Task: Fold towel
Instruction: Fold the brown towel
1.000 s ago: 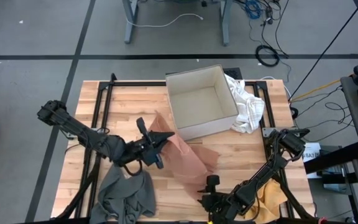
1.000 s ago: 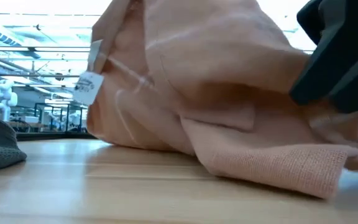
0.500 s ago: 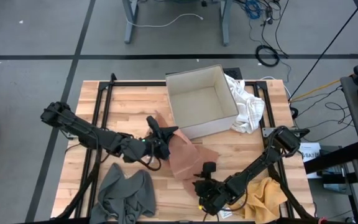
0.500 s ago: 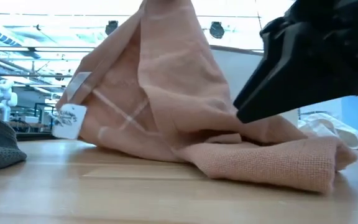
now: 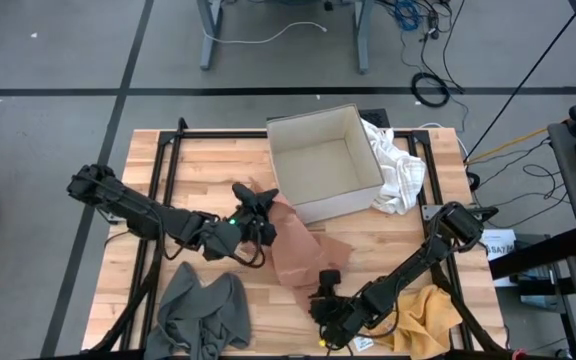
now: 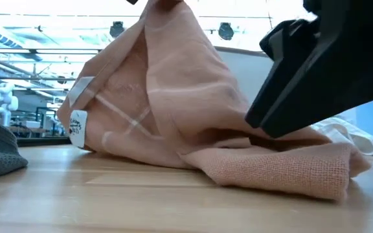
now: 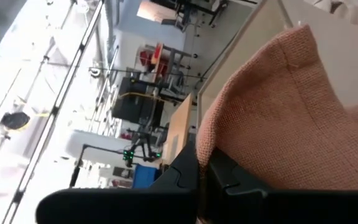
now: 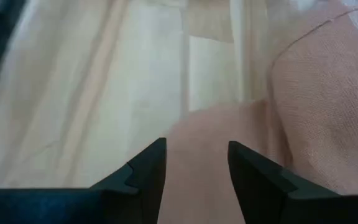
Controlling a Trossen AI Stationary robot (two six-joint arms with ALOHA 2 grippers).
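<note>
A pink towel [image 5: 303, 250] lies bunched on the wooden table in front of a cardboard box; its lower folds [image 6: 283, 165] rest on the wood and a white tag [image 6: 76, 127] hangs at its side. My left gripper [image 5: 264, 213] is shut on the towel's raised part, close to the box. My right gripper [image 5: 326, 287] stands open at the towel's near edge [image 8: 229, 130], fingers slanting down, and shows as a dark mass [image 6: 322, 71] in the low view. My left gripper pinches a raised edge of the towel [image 7: 211, 140] between its two shut fingers, coming in about level from the table's left. One layer or several, I cannot tell. The towel drapes slack from that high point [image 6: 167, 10] down onto the table. My right gripper: I cannot tell whether its open fingers [image 8: 151, 168] touch the cloth.
The open cardboard box [image 5: 323, 160] stands at the far middle, with white cloth [image 5: 398, 170] beside it on the right. A grey cloth [image 5: 203, 310] lies near left and a yellow cloth [image 5: 433, 310] near right. Black frame rails [image 5: 163, 180] run along the table's sides.
My left gripper has gone toward the box and somewhat down, rolling as it went, carrying the towel's held edge with it; the rest of the towel stayed on the table. My right gripper has swung toward the table's left, closer to the towel's near edge, still open.
</note>
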